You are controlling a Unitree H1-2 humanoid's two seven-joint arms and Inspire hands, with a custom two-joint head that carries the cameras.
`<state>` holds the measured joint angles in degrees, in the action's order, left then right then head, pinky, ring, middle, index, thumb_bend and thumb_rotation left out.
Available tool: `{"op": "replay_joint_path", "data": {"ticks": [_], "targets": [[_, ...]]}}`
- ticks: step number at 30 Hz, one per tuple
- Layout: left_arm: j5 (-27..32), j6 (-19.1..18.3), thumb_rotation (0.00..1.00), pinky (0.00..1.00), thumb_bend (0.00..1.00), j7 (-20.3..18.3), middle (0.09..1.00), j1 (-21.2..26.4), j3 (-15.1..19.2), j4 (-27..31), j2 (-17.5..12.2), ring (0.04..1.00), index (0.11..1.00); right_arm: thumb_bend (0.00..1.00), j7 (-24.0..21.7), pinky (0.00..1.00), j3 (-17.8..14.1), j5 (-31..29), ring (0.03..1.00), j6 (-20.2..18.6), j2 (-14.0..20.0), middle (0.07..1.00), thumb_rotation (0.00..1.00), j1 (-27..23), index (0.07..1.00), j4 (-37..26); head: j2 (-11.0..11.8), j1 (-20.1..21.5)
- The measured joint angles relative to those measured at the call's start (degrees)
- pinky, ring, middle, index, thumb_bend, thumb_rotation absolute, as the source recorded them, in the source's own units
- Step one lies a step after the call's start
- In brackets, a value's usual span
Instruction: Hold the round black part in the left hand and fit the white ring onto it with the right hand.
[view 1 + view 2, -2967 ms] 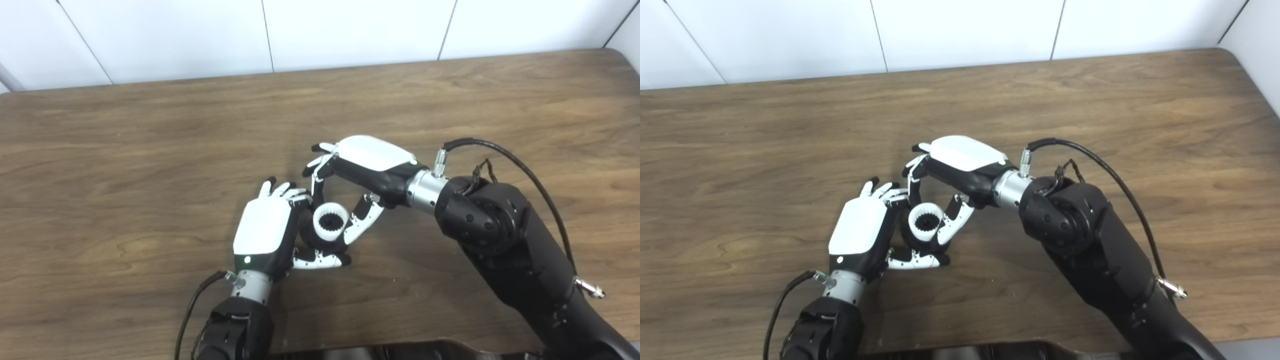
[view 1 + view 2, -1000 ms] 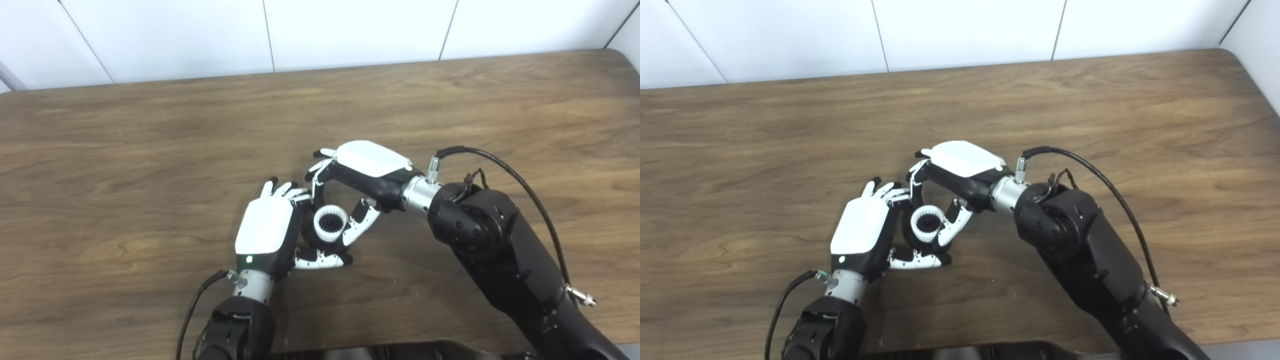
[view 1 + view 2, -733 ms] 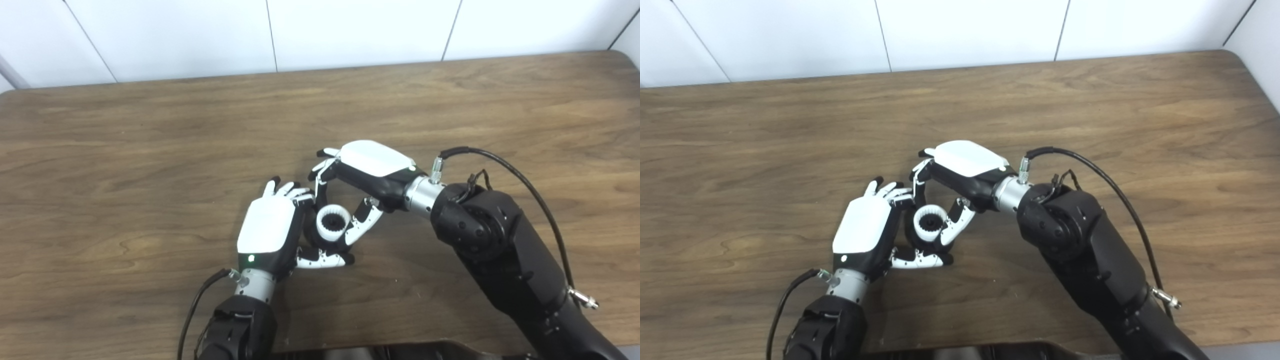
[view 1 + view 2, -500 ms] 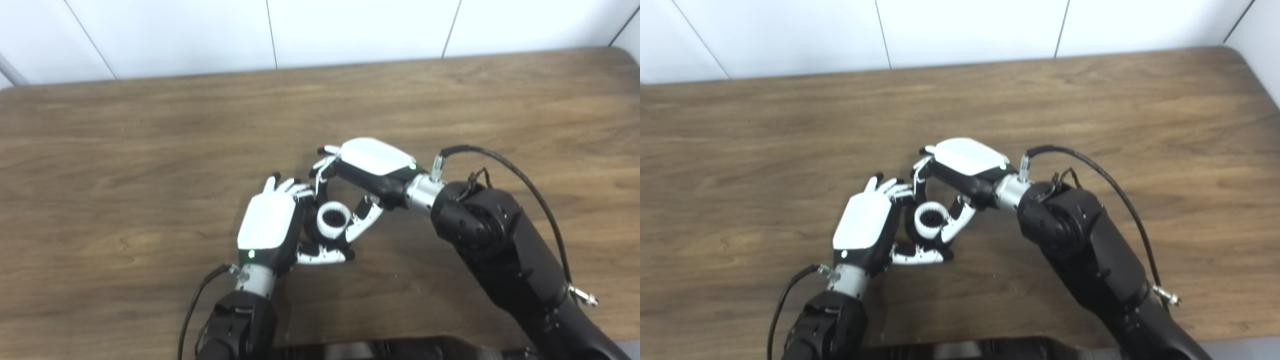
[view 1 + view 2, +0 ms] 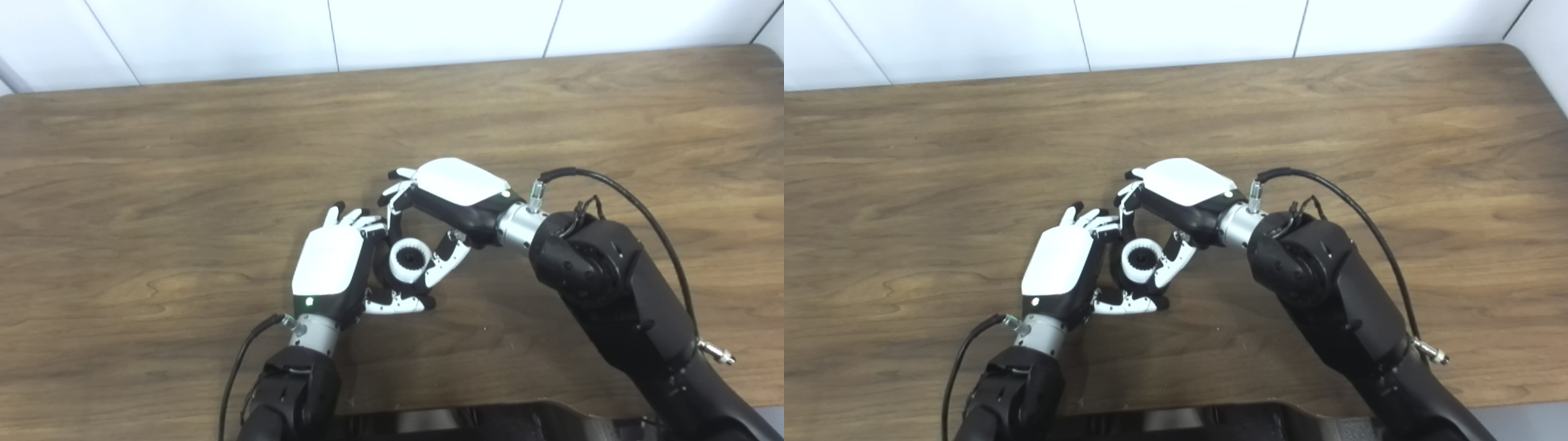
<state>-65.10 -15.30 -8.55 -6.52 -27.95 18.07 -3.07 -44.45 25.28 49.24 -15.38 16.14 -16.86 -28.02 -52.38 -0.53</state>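
**Ring on the black part, between both hands**

We see a wooden table [image 5: 184, 153] filling nearly the whole view, with a white panelled wall [image 5: 429, 27] behind its far edge. Our two dark arms come in from the bottom edge and meet near the table's middle.

The right arm [image 5: 618, 306] is the bulkier one in view, bent at a wide black joint, with a black cable [image 5: 643, 214] looping over it to the wrist. The left arm [image 5: 294, 392] rises almost straight up from the bottom edge, with its own thin cable [image 5: 242, 361] curving beside it.

Our left hand [image 5: 334, 269] stands on its side, white back toward us, fingers curled round the black part [image 5: 1118, 269] and its thumb lying along the table below it. That hand is gripping the part, which shows only as a dark rim under and beside the ring.

Our right hand [image 5: 1176, 193] arches over from the right, palm down. Its fingers [image 5: 392, 211] reach down behind the ring and its thumb [image 5: 447, 263] presses against the ring's right side, so it appears closed on the ring, though the contact points are partly hidden.

The ring [image 5: 409, 260] sits on top of the black part, between the two hands, its toothed dark centre facing up toward us.
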Motion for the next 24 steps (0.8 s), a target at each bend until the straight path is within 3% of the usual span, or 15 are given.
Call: {"op": "replay_joint_path", "data": {"ticks": [10,24], "targets": [[0.0,-0.1,0.06,1.0,0.53,-0.5,0.784,0.4,0.0,0.0,0.0,0.889,0.48,1.0,-0.6,0.94,0.0,0.3,0.967,0.0,0.5,0.871,0.32,0.0,0.666,0.0,0.0,0.0],[0.1,-0.1,0.05,1.0,0.53,-0.4,0.779,0.4,0.1,0.0,0.0,0.885,0.48,1.0,-0.8,0.95,0.0,0.4,0.975,0.0,0.6,0.875,0.29,0.0,0.628,0.0,0.0,0.1]]}}
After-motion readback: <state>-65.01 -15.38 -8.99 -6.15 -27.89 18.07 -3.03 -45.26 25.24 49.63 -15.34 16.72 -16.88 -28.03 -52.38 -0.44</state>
